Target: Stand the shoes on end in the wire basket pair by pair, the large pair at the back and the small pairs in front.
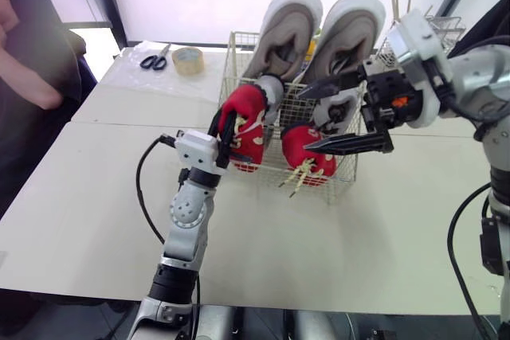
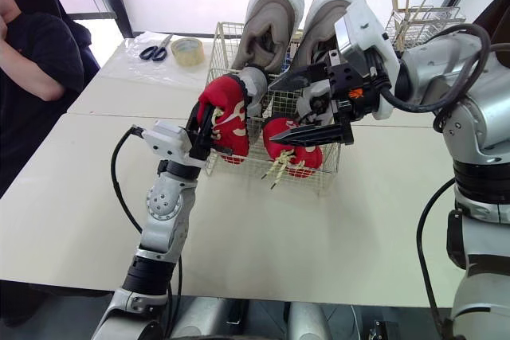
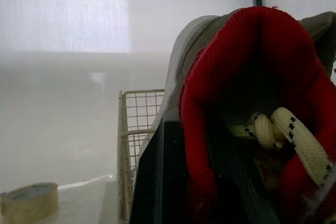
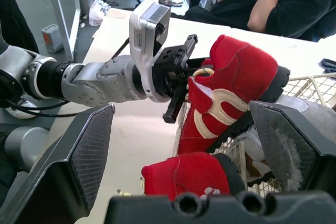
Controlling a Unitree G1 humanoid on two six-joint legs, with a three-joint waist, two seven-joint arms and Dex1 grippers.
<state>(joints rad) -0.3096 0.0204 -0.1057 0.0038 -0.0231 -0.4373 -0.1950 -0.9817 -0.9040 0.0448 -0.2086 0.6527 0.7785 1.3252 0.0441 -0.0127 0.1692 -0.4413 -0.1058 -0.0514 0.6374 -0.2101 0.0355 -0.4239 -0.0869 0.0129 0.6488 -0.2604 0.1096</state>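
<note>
From the head camera, the wire basket (image 1: 236, 53) stood near the table's (image 1: 319, 244) far edge. The large grey pair (image 1: 287, 25) stood on end along the basket's back wall. The left gripper (image 1: 227, 129) was clamped on the collar of a red shoe (image 1: 247, 121) at the basket's front left corner. A second red shoe (image 1: 307, 149) lay against the front wall, its laces hanging out through the wire. The right gripper (image 1: 304, 117) hung spread wide just above it. Scissors (image 1: 155, 60) and a tape roll (image 1: 188, 60) lay at the table's far left corner, near a seated person (image 1: 32, 77).

The left wrist camera showed one black finger (image 3: 157, 182) against the red shoe's collar, beside a cream lace.

The right wrist camera showed its own pads (image 4: 89, 145) well apart, with both red shoes between them.
</note>
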